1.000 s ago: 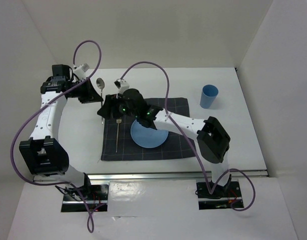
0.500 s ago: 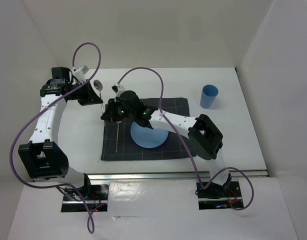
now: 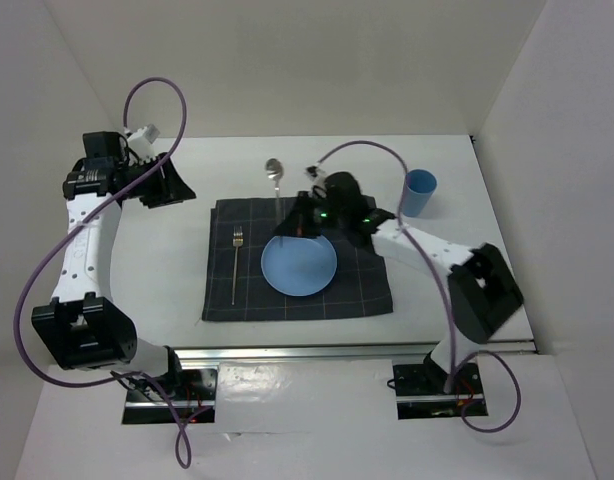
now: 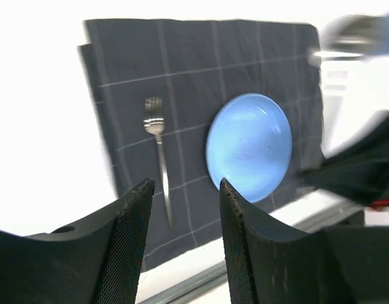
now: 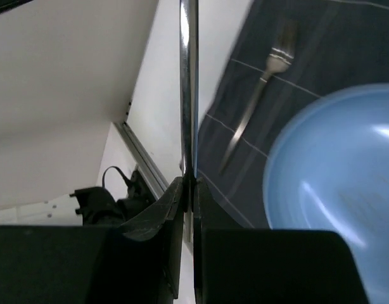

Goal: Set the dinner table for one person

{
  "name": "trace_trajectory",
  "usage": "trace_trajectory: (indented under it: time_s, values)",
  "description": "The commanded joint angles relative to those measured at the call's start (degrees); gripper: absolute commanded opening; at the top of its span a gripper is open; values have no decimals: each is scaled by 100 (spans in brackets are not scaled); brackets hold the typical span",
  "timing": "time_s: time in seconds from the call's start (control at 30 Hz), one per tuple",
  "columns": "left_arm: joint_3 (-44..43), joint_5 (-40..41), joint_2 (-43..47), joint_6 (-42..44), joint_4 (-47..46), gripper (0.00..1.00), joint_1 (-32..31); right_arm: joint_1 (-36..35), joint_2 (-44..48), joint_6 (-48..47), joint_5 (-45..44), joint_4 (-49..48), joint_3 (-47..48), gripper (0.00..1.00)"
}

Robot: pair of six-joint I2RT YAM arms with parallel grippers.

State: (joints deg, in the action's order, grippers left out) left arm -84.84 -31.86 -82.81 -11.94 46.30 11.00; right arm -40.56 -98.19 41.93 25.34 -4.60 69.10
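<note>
The spoon (image 3: 275,178) hangs by its handle in my right gripper (image 3: 289,226), bowl toward the far side, over the far left rim of the blue plate (image 3: 299,266). In the right wrist view the jaws of that gripper (image 5: 189,183) are shut on the thin spoon handle (image 5: 189,88). The plate sits on the dark checked placemat (image 3: 362,285) with a fork (image 3: 235,262) to its left. My left gripper (image 3: 179,188) hovers open and empty over the white dinner table (image 3: 157,270), left of the placemat. From the left wrist, the fork (image 4: 158,149) and plate (image 4: 248,147) show beyond the left gripper (image 4: 184,187).
A blue cup (image 3: 419,192) stands at the back right of the table, past the placemat's right edge. White walls close in the far side and both sides. A silver rail (image 3: 357,350) runs along the near edge, by the arm bases.
The spoon passed from my left gripper to my right. The left gripper opened and drew back to the left; the right arm carried the spoon rightward to the plate's far edge.
</note>
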Motion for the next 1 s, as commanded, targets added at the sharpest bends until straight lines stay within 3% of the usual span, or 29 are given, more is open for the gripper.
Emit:
trace_trajectory:
  time_s: [0.0, 0.13, 0.2, 0.3, 0.43, 0.63, 0.8, 0.97]
  values:
    - [99, 311, 186, 131, -78, 54, 287, 495, 1405, -167, 480, 432, -800, 0]
    - [169, 399, 186, 254, -78, 54, 411, 1399, 2880, -413, 725, 1390, -1907, 0]
    - [169, 469, 186, 324, -78, 54, 464, 2102, 3165, -633, 1130, 1628, -2382, 0]
    - [169, 602, 291, 385, -78, 54, 464, 2841, 3245, -1037, 1760, 1840, -2725, 0]
    - [222, 541, 291, 439, -78, 54, 464, 3579, 2457, -1432, 2518, 1631, -2902, 0]
    - [169, 610, 344, 439, -78, 54, 464, 3634, 1567, -1758, 2888, 1410, -2937, 0]
    - [169, 558, 344, 491, -78, 54, 464, 3634, 1049, -1540, 3240, 733, -3078, 0]
    - [169, 497, 239, 491, -25, 54, 464, 3634, 503, -1486, 3240, 732, -2868, 0]
